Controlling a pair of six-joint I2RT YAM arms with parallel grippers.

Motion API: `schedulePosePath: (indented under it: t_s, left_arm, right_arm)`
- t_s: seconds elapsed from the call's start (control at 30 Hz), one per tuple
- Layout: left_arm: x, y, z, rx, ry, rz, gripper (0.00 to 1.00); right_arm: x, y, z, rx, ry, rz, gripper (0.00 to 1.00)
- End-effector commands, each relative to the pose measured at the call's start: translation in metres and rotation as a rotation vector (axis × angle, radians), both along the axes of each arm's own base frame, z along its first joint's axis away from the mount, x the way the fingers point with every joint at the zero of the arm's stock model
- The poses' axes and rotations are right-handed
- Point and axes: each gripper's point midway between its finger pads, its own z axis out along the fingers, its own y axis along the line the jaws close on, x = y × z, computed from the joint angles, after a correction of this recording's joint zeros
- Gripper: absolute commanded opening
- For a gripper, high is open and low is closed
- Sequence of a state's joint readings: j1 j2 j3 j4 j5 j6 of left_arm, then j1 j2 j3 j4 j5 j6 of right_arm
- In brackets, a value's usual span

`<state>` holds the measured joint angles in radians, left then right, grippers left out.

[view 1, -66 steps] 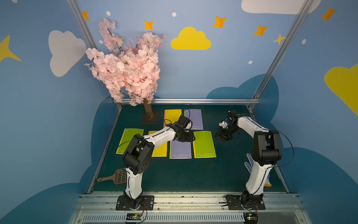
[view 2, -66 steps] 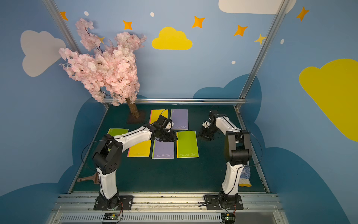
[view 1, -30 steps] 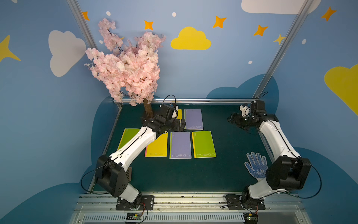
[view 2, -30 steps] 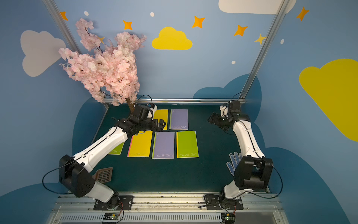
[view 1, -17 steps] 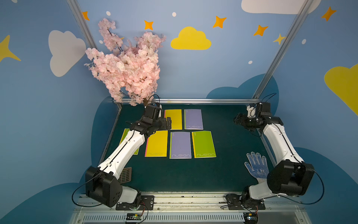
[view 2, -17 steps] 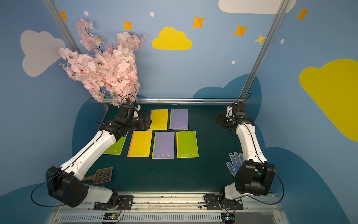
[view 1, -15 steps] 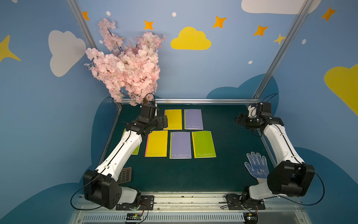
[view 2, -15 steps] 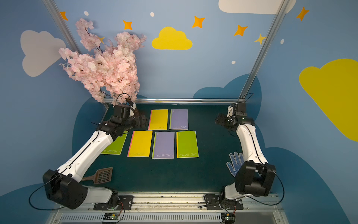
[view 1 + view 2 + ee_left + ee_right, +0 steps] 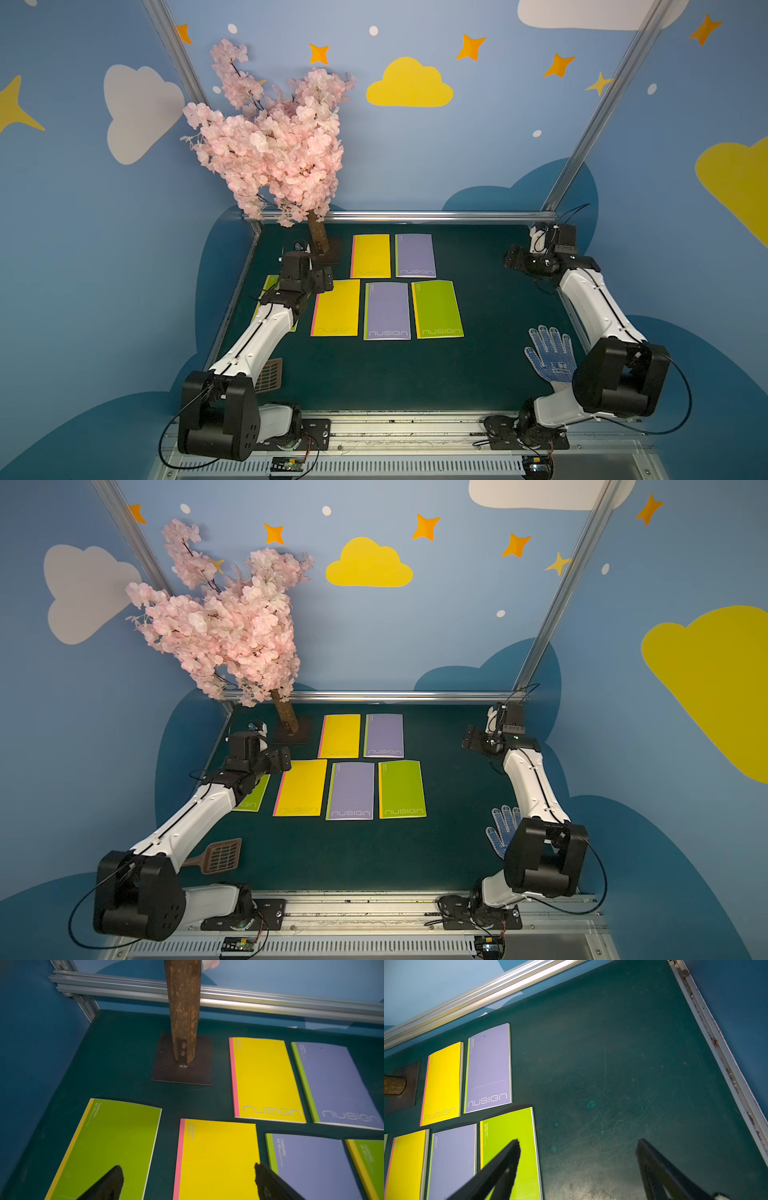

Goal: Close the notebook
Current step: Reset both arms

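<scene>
Several thin notebooks lie flat on the green mat with covers up and no pages showing: yellow (image 9: 371, 254) and purple (image 9: 415, 254) at the back, yellow (image 9: 336, 307), purple (image 9: 387, 311) and green (image 9: 437, 308) in front. Another green notebook (image 9: 108, 1142) lies at the far left, partly under my left arm in both top views. My left gripper (image 9: 328, 279) (image 9: 188, 1175) hangs open and empty above the front yellow notebook's left edge. My right gripper (image 9: 510, 259) (image 9: 578, 1146) is open and empty over bare mat, right of the front green notebook (image 9: 510, 1147).
A pink blossom tree stands on a dark base plate (image 9: 326, 258) at the back left, close to my left gripper. A dotted white glove (image 9: 550, 357) lies front right, a brown slotted scoop (image 9: 220, 856) front left. Aluminium rails (image 9: 399, 216) edge the mat.
My left arm has swung left, off the middle notebooks, to the front of the tree base. My right gripper has drawn back toward the back right corner. No notebook has moved.
</scene>
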<state>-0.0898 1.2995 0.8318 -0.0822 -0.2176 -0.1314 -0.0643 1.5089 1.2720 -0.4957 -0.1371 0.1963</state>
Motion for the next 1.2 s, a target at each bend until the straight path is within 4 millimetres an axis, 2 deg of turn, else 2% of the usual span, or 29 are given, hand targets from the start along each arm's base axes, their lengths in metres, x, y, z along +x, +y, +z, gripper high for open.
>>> schedulePosePath:
  t_s: [0.0, 0.13, 0.4, 0.63, 0.8, 1.0, 1.17]
  left_arm:
    - [0.016, 0.022, 0.014, 0.065, -0.163, 0.023, 1.00]
    - [0.015, 0.030, -0.014, 0.008, -0.152, 0.026, 1.00]
    - [0.006, 0.034, -0.047, 0.020, -0.189, 0.030, 1.00]
    - [-0.010, 0.034, -0.053, 0.024, -0.312, 0.031, 1.00]
    - [-0.011, 0.027, -0.061, 0.018, -0.330, -0.011, 1.00]
    - [-0.006, 0.026, -0.077, 0.014, -0.322, -0.020, 1.00]
    - [-0.001, 0.019, -0.080, 0.011, -0.288, -0.064, 1.00]
  right_arm:
    - [0.008, -0.002, 0.001, -0.042, -0.072, 0.016, 0.90]
    - [0.005, -0.002, -0.012, -0.042, -0.089, 0.016, 0.90]
    - [-0.004, -0.002, -0.040, -0.116, -0.199, 0.059, 0.90]
    - [-0.011, 0.003, -0.057, -0.138, -0.333, 0.095, 0.90]
    - [-0.018, 0.010, -0.086, -0.120, -0.361, 0.126, 0.90]
    - [-0.025, 0.012, -0.095, -0.129, -0.468, 0.130, 0.90]
    - [-0.031, 0.023, -0.098, -0.121, -0.523, 0.195, 0.90]
